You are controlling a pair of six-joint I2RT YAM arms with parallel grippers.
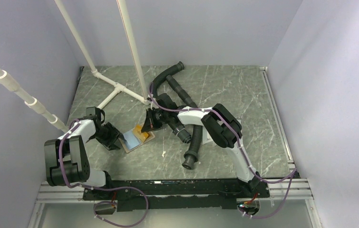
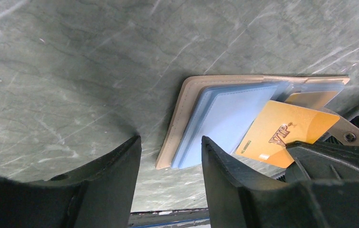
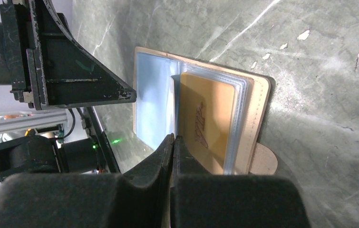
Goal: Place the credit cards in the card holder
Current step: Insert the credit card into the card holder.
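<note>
Card holder (image 1: 137, 138) lies open on the marble tabletop (image 1: 244, 95), left of centre and nearer the near edge, with its clear sleeves facing up. Right gripper (image 3: 172, 138) is clenched on an orange-yellow credit card (image 2: 286, 133) angled across the sleeves. Left gripper (image 2: 170, 149) is released, fingers spread at the holder's left edge.

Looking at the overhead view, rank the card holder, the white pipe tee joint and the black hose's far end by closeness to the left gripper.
From the left gripper:
1. card holder, just beside it on its right.
2. white pipe tee joint, farther back on the table.
3. black hose's far end, near the back edge, off to the right.
</note>
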